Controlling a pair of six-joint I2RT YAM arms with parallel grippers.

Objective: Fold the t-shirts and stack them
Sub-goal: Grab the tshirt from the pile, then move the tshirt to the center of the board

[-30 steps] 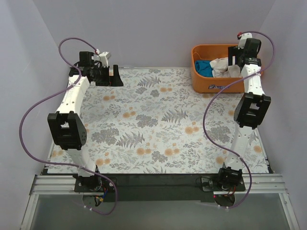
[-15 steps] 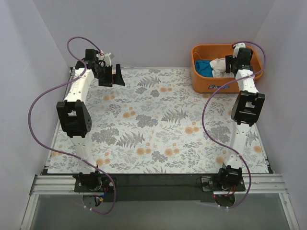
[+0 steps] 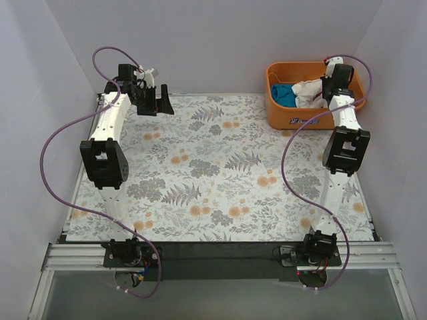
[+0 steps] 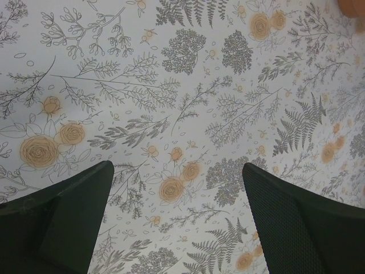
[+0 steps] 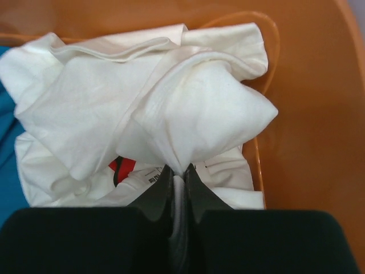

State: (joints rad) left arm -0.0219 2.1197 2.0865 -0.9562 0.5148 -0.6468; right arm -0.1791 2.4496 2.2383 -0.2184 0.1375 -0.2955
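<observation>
A crumpled white t-shirt (image 5: 171, 108) with a small red patch lies in the orange basket (image 3: 293, 119) at the far right, beside a teal-blue t-shirt (image 3: 283, 93) whose edge shows as the teal-blue t-shirt (image 5: 7, 142) in the right wrist view. My right gripper (image 5: 178, 170) reaches down into the basket and is shut on a pinched fold of the white t-shirt (image 3: 308, 90). My left gripper (image 3: 159, 100) hovers at the far left over the floral tablecloth, its jaws wide open with nothing between the fingers (image 4: 63, 217).
The floral tablecloth (image 3: 220, 167) covers the table between the arms. The basket's orange wall (image 5: 319, 114) rises close to the right of the gripped fold. Purple cables loop beside both arms.
My right gripper dropped deeper into the basket and closed on the white t-shirt. The left arm swung slightly inward and upright, its gripper still open.
</observation>
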